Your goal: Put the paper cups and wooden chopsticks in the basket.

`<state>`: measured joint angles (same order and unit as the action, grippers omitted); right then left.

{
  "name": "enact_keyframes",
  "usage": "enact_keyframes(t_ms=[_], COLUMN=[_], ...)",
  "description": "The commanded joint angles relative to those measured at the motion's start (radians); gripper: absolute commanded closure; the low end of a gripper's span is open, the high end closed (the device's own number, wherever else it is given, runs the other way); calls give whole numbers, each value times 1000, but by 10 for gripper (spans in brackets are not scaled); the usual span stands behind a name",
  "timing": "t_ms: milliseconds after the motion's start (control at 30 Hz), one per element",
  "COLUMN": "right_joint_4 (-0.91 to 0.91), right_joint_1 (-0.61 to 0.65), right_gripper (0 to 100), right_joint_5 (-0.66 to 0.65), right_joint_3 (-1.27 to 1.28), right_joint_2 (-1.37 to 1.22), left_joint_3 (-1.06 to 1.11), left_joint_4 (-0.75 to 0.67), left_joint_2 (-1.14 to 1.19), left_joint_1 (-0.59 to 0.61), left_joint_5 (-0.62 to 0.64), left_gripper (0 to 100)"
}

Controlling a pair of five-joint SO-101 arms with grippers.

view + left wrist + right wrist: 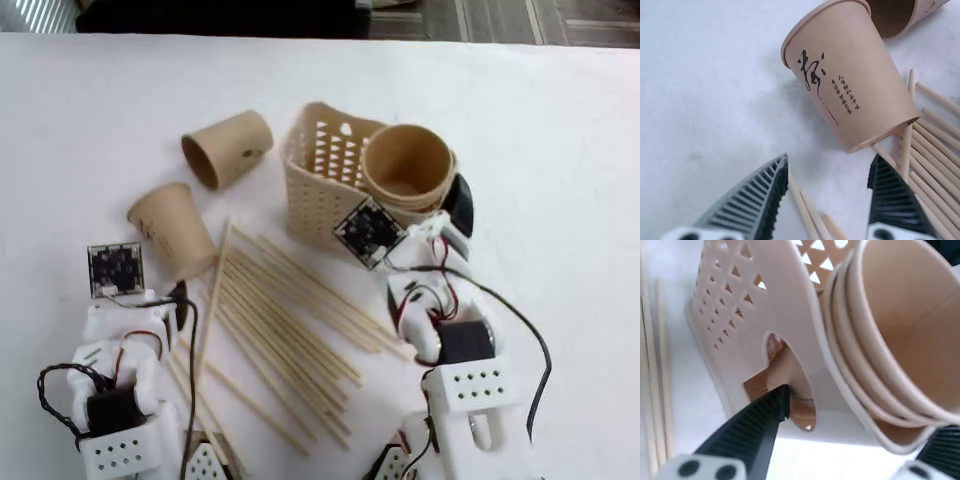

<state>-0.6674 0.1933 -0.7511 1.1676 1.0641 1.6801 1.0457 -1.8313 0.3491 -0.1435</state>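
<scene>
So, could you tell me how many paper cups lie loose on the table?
2: one cup on its side beside the basket, another cup by the chopsticks. A nested stack sits at the basket.

Overhead camera looks down; wrist cameras sit close to cup, basket.

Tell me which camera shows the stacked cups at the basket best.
The right wrist view: the stacked cups sit close up, nested rims distinct, beside the handle wall of the basket. The high view shows them whole but small, at the basket's right end. The left wrist view faces a loose cup instead.
</scene>
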Motion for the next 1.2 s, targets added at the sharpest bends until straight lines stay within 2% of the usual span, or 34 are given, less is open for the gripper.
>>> enact_keyframes(t_ms=[0,167,333,467,533,700,800,900,1033,1167], right_joint_4=[-117,-371,-584,-665,-690,-690,-653,-576,-440,-331], right_joint_1=[-27,33,131,111,48,-120,-174,-257,-332,-383], right_gripper=[584,584,584,586,586,587,595,665,764,772], right_joint_5=[61,144,158,169,261,459,522,555,562,563], right_joint_3=[-40,-175,-275,-279,-279,-270,-226,-144,25,127], right_joint_2=[85,318,519,584,587,585,585,585,585,591], left_joint_3=[-17,-18,-63,-127,-178,-308,-348,-393,-532,-729], left_joint_4=[-18,-54,-46,-46,-46,-44,-44,-44,-44,-46], left_joint_2=[8,8,8,8,10,16,16,38,234,564], left_joint_1=[8,10,10,5,4,-13,-64,-104,-128,-191], left_joint_5=[-9,-3,-6,-8,-8,-71,-112,-137,-137,-133], left_gripper=[732,732,732,732,732,732,732,732,732,732])
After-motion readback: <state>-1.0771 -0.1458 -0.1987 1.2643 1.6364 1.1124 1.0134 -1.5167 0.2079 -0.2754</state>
